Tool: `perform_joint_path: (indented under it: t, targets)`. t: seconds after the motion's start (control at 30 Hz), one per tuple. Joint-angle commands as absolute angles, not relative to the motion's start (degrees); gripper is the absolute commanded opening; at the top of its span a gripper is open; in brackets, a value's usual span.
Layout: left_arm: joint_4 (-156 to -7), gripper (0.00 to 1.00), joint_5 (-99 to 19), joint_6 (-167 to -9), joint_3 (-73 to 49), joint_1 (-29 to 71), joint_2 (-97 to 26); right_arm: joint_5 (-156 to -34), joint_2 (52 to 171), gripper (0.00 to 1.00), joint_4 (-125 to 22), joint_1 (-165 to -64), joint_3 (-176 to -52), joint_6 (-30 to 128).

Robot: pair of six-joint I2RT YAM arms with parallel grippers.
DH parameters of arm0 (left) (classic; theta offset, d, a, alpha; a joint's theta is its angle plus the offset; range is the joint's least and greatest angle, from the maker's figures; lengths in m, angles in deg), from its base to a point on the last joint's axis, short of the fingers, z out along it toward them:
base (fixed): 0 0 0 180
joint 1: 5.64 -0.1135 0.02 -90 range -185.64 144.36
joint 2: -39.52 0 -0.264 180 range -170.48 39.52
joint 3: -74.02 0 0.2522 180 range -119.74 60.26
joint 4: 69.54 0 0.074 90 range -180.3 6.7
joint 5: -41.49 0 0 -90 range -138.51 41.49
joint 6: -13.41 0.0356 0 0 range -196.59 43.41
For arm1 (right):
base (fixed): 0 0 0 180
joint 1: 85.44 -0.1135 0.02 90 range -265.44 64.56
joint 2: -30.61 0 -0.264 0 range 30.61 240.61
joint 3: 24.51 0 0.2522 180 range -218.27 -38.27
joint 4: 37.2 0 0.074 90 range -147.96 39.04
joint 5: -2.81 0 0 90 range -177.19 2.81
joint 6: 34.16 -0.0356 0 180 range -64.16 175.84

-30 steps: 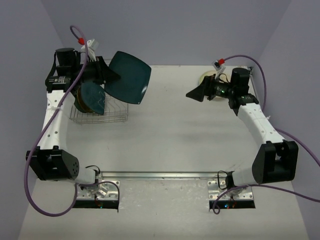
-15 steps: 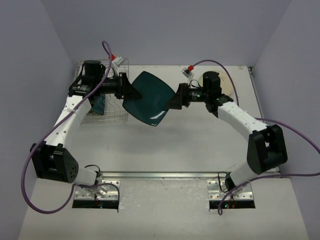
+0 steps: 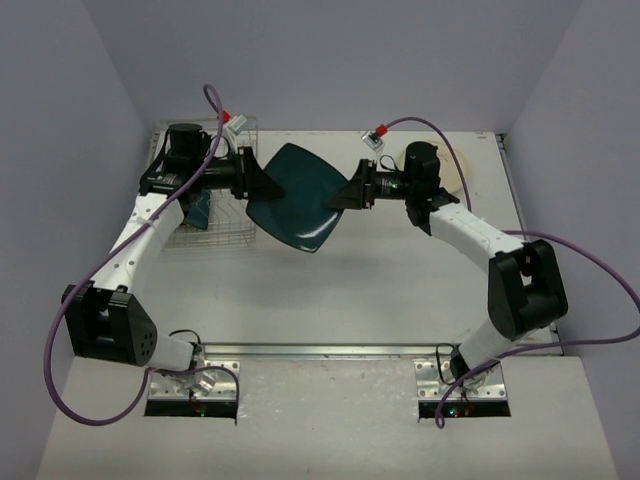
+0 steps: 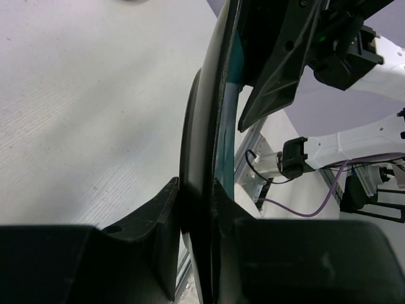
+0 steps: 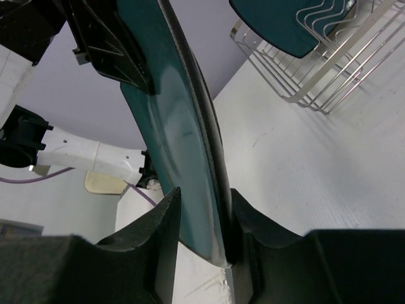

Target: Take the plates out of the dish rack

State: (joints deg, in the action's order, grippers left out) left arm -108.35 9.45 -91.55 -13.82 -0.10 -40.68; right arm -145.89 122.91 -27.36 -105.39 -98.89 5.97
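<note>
Silvery wire makes up the dish rack (image 3: 205, 232) at the far left of the table (image 3: 400, 290). Its thin uprights hold a smaller plate (image 3: 197, 210) of blue-green standing on edge. Just to its right, our left hand (image 3: 262, 185) is pinched on the left rim of the dark teal plate (image 3: 295, 195). In the left wrist view the two black fingers (image 4: 166, 215) press that rim from both sides with no gap. The plate is a rounded square, glossy and hard, with a shallow raised lip, and it hangs in the air above the table, clear of the rack and tilted.

Our right hand (image 3: 345, 195) is at the opposite rim. Its fingers (image 5: 169, 218) straddle the edge closely, but we cannot tell whether they are bearing on it yet. Behind the right wrist, a cream plate lies flat near the table's far right.

We judge the teal plate to be stiff, fairly heavy for a rim pinch, slick with glaze, and likely to chip or break if dropped. The lip is the sensible place to grip, well in from the corner, with one hand firmly holding before the other lets go.
</note>
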Motion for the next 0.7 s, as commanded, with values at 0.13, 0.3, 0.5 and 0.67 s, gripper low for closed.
perform_joint_path:
  t: [0.13, 0.3, 0.5, 0.67]
  targets:
    - [-101.7, 0.01, 12.2, -93.3, -14.9, -0.6, -38.0, -148.3, 124.8, 0.00, -20.4, -106.2, -98.5, -0.1]
    - [-105.8, 0.92, 1.1, -90.8, -16.0, -0.7, -38.1, -148.4, 125.6, 0.00, -19.2, -105.0, -97.6, -2.4]
    - [-109.3, 1.00, -16.1, -89.4, -19.8, -2.1, -37.9, -143.9, 129.1, 0.00, -17.9, -98.9, -95.8, -5.6]
    - [-109.9, 1.00, -23.3, -89.8, -21.8, -5.4, -37.0, -134.5, 133.6, 0.00, -16.5, -91.7, -93.9, -9.0]
